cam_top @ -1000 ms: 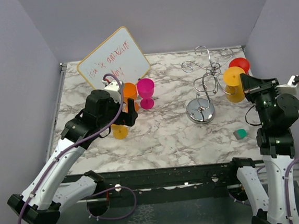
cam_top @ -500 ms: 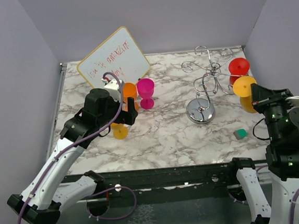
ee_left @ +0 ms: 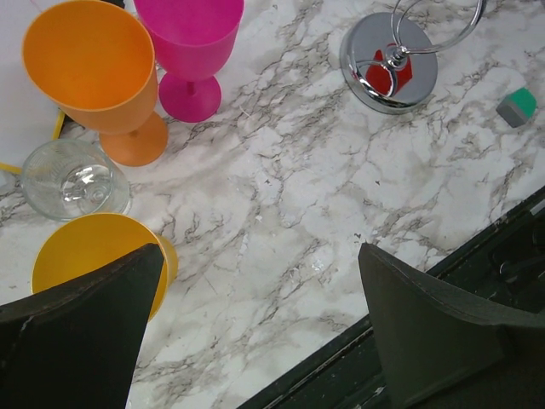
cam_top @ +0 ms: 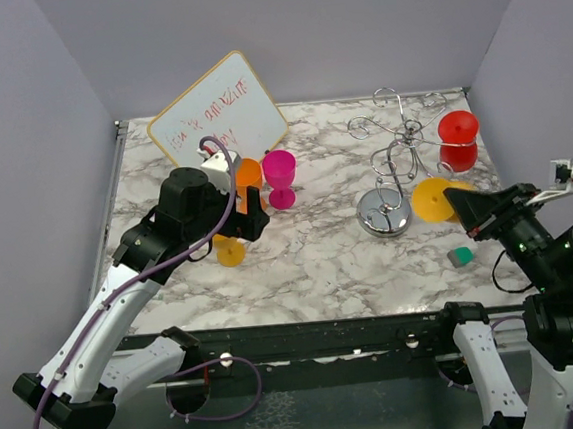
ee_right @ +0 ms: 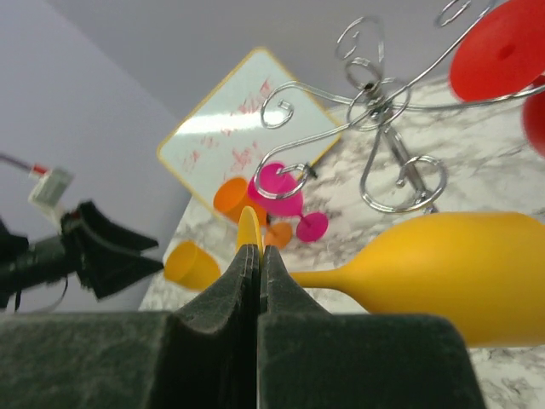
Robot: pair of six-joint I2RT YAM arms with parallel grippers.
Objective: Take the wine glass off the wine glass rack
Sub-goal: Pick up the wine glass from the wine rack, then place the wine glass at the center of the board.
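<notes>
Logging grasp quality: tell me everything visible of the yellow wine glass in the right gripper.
The yellow wine glass looks like opaque matte plastic: rounded bowl, thin stem, flat foot. It lies on its side in the air, off the arms of the wine glass rack. The right gripper has its jaws shut on the foot's rim, seen edge-on. Nothing else visibly touches it.

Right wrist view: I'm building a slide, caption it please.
Right end effector pinches the yellow wine glass by its foot, off the wine glass rack, where a red glass hangs.
</notes>
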